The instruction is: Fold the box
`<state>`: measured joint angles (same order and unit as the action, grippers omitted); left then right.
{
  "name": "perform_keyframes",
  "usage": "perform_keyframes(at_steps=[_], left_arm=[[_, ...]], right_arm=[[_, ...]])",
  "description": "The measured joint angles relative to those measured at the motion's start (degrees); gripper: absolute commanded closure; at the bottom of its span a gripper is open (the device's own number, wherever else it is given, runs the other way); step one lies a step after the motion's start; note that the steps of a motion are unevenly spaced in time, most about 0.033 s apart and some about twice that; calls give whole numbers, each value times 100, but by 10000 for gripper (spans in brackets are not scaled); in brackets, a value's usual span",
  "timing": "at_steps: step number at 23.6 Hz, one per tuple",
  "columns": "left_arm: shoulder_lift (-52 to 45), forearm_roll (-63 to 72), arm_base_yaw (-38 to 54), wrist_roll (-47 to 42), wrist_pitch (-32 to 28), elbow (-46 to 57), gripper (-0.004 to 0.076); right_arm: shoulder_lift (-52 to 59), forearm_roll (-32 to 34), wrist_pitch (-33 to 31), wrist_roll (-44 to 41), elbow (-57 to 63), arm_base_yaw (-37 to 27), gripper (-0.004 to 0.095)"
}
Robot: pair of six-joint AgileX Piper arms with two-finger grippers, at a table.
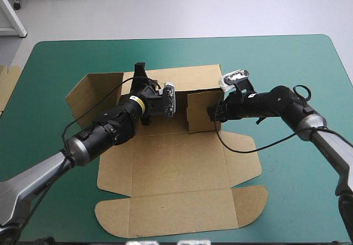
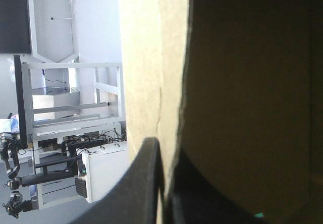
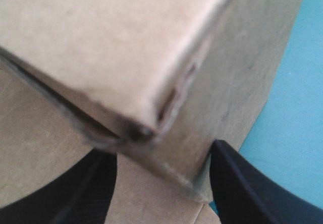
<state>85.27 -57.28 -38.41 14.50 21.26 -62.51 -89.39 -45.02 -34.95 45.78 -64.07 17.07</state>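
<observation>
A teal-green desk point(image 1: 287, 68) carries the brown box point(image 1: 176, 168), a cut sheet lying at its middle, with the near flaps flat and the far walls partly raised. Both arms meet at the far end. The left hand point(image 2: 164, 158) is all but closed, pinching an upright panel's edge. The right hand point(image 3: 159, 156) is spread, straddling the corner of the raised right wall point(image 1: 203, 110). The fold likely goes best if the left hand holds its panel upright while the right hand presses the wall squarely along its crease. No brand, label or writing shows.
</observation>
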Motion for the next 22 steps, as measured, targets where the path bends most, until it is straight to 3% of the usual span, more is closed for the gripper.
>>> perform_keyframes(at_steps=[4, 14, 22], left_arm=[[0, -19, 0, 0, 111, 0, 734], [0, -25, 0, -13, 102, 0, 734], [0, -25, 0, -13, 102, 0, 734]], right_arm=[[79, 16, 656, -34, 194, 249, 419], [79, -38, 1218, -46, 227, 275, 422], [68, -160, 1281, -46, 227, 275, 422]])
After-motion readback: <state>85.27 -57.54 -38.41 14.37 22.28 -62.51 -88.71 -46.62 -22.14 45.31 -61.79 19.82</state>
